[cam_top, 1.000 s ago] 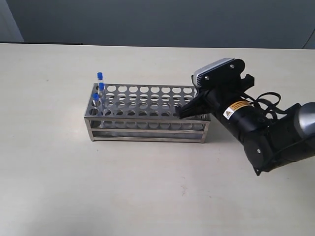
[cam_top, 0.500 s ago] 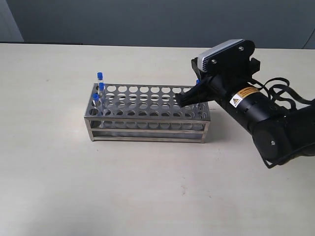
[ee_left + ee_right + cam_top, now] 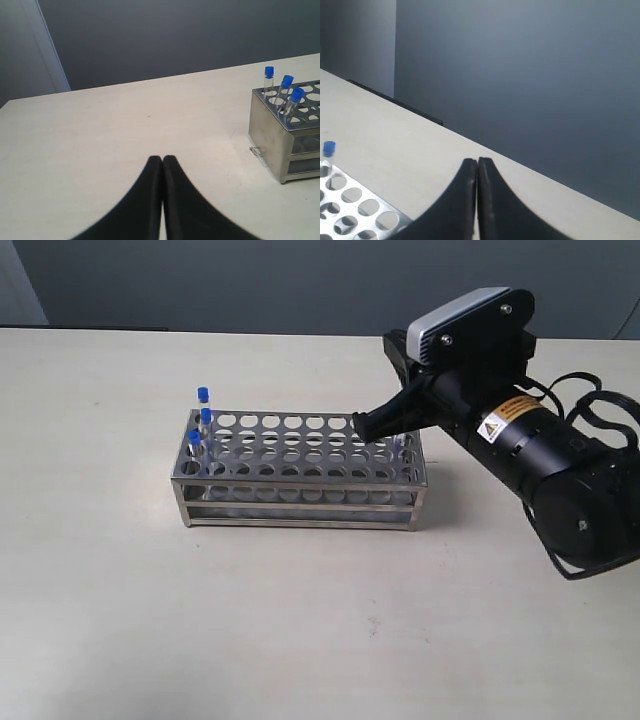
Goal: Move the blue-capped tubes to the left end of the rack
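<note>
- Three blue-capped tubes point(image 3: 204, 420) stand close together at the left end of the rack point(image 3: 300, 478) on the bench point(image 3: 300, 620).
- A fourth tube point(image 3: 397, 447) shows faintly at the right end, its cap hidden. It probably still needs moving.
- The right pincer point(image 3: 365, 427) hangs over that end, pressed together. The left pincer point(image 3: 162, 159) is also together, holding nothing.

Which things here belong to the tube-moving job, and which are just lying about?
Job: blue-capped tubes, three visible at the left end; rack; right gripper, shut over the rack's right part.
Not the job: table; grey wall; left gripper, shut, away from the rack.
</note>
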Tool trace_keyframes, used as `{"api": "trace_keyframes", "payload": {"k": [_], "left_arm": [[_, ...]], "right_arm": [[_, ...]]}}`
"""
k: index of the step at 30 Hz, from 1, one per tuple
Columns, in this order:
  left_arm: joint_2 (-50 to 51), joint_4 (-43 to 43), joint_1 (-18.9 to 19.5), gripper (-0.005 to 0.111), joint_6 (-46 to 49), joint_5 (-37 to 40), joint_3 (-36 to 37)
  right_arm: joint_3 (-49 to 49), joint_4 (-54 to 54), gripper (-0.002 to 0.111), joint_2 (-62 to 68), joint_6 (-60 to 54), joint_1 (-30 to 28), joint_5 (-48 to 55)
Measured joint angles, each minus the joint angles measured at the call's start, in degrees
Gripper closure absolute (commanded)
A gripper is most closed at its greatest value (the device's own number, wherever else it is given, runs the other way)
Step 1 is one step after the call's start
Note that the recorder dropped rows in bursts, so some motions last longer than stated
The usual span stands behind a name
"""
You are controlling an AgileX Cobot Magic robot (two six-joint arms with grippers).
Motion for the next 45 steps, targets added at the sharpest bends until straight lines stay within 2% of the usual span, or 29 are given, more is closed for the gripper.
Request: {"api": "trace_keyframes", "payload": {"k": [12, 26, 45], "left_arm": [[0.00, 0.00, 0.00, 0.106, 0.00, 0.00, 0.00], [0.00, 0.00, 0.00, 0.106, 0.00, 0.00, 0.00], [0.00, 0.00, 0.00, 0.106, 0.00, 0.00, 0.00]], "right_arm": [[0.00, -0.45, 0.109, -1.25, 1.10, 5.31, -0.01], [0.00, -0.45, 0.109, -2.06, 1.32, 5.43, 0.33], [0.00, -3.46, 0.109, -3.99, 8.39, 5.43, 1.53]]}}
